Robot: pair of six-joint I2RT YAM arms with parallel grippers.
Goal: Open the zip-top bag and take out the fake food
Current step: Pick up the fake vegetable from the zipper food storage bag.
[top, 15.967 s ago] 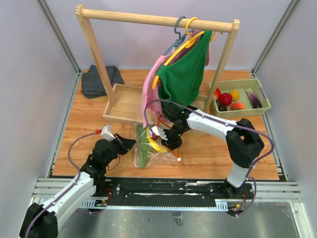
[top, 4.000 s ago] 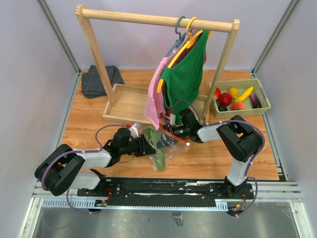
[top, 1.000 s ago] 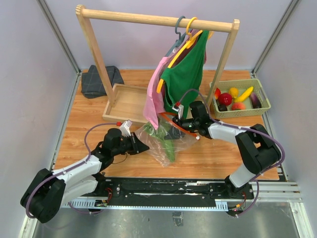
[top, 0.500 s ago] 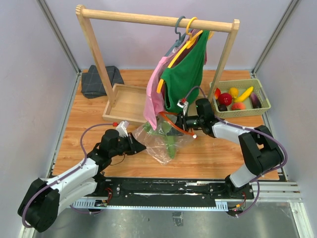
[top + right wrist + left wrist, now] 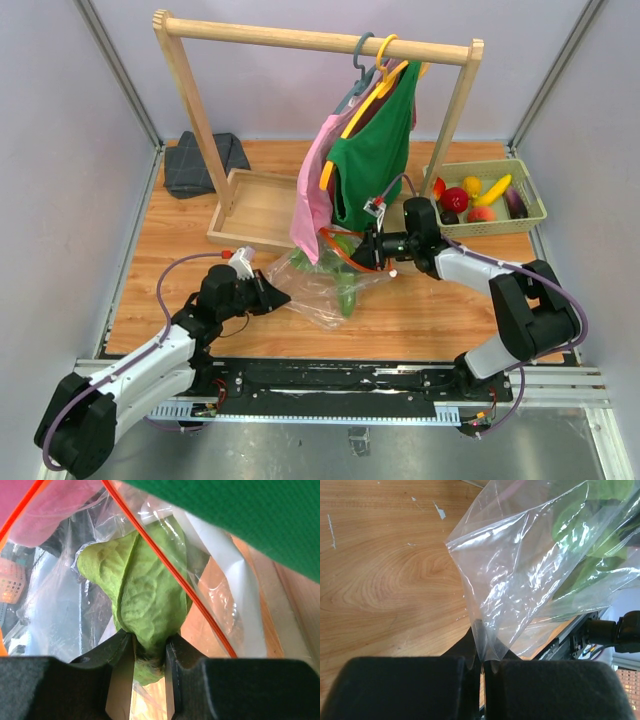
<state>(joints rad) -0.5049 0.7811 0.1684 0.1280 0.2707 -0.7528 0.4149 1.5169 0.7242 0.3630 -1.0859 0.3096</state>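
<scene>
Right wrist view: the right claw (image 5: 149, 652) is narrow, two fingers pinched on the stem end of a green leaf (image 5: 142, 600), a crinkled lettuce piece that rises straight out of the grip. The orange-red zip strip (image 5: 170, 570) slashes diagonally across the leaf's right side. Clear film of the bag (image 5: 315, 290) billows around it. Whether the leaf is clear of the mouth, I cannot tell.

Over to the left wrist view, and the left claw (image 5: 482, 666) is clamped tight on one corner of the bag. The film fans up and away from it, green showing through.

From above, the bag is strung between the two claws. Its zip end is up at the right claw, and its belly sags toward the wooden surface (image 5: 440, 310).

Just behind the right claw hang a green garment (image 5: 375, 150) and a pink garment (image 5: 310, 195), both on a wooden rack (image 5: 300, 40).

At far right sits a basket (image 5: 532, 223) with a red fruit (image 5: 456, 199), a banana (image 5: 497, 188), an eggplant (image 5: 514, 201) and a peach (image 5: 481, 213). To the rear left are a wooden tray (image 5: 255, 205) and a folded grey cloth (image 5: 200, 160).
</scene>
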